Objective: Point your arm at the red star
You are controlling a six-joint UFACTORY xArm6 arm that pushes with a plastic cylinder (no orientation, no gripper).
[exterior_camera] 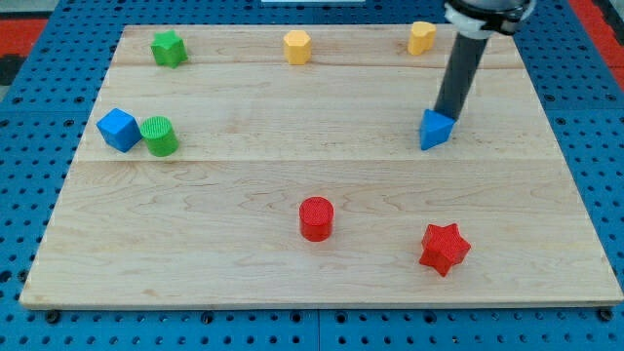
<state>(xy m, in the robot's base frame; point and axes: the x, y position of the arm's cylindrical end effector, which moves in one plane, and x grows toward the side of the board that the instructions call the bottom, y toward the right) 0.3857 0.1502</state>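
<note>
The red star [445, 248] lies near the view's bottom right of the wooden board [244, 185]. My tip [447, 115] stands at the view's upper right, touching or just behind the top of a blue triangular block [436, 130]. The tip is well above the red star in the view, almost straight up from it. The rod rises to the dark arm at the view's top right.
A red cylinder [316, 217] is left of the star. A blue cube [118, 129] and green cylinder [159, 136] sit at the left. A green star [169, 48], yellow hexagonal block [297, 46] and another yellow block [421, 37] line the top edge.
</note>
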